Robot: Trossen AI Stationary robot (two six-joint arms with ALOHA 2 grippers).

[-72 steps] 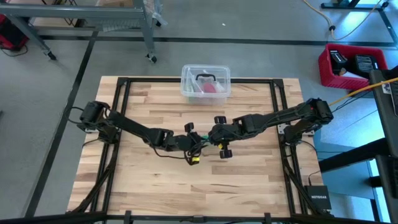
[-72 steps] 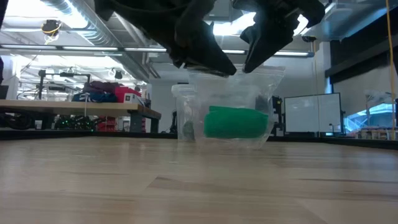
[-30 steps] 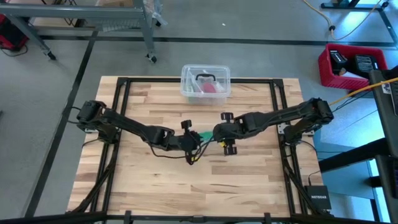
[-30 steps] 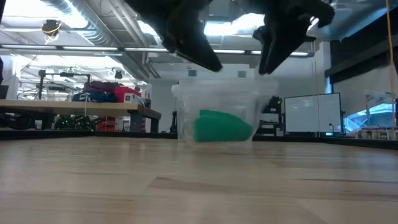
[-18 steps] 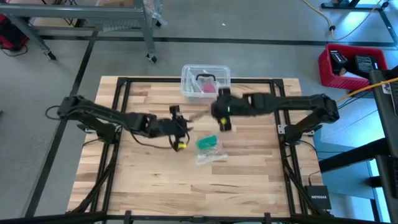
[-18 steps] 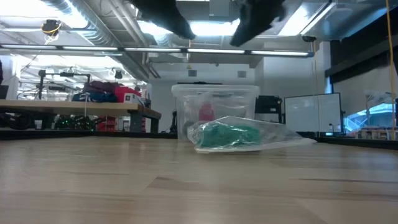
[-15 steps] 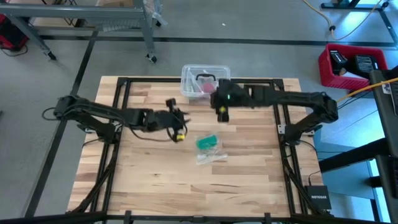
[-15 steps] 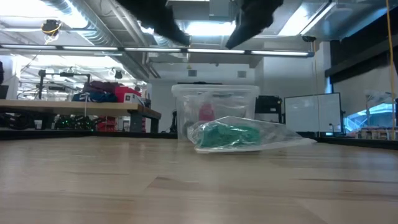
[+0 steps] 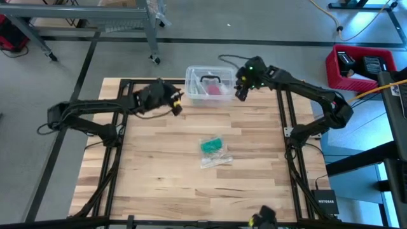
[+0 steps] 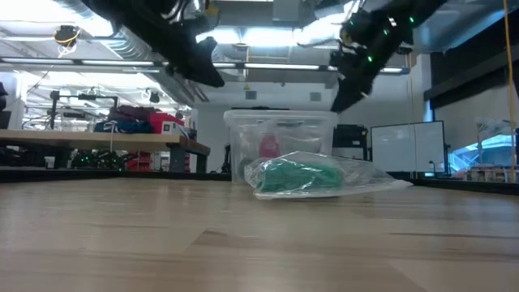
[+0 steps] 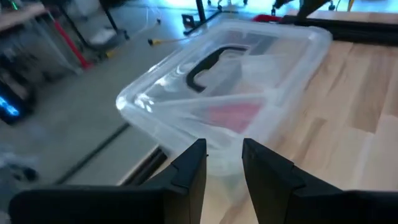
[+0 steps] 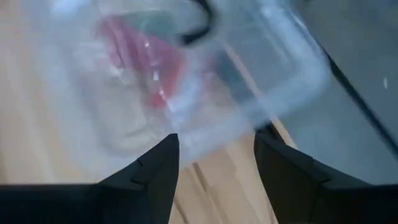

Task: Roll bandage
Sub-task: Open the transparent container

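- The pale wooden butcher-block table (image 9: 152, 172) with a black metal frame along its edges carries everything.
- A clear plastic tub with a lid (image 9: 210, 84) stands on the table at the 12 o'clock edge. Inside it a pink-red item can be seen, and a dark curved handle is on top of the lid.
- A rolled teal-green bandage inside a clear plastic bag (image 9: 212, 147) lies near the centre of the table, a little toward 5 o'clock. It is well apart from the tub, on the bare wood. In the low view the bag (image 10: 312, 176) lies flat on the wood in front of the tub (image 10: 280, 138).
- The mounting bases of the two dark arms sit on the table at 9 o'clock (image 9: 102, 130) and at 3 o'clock (image 9: 299, 135).
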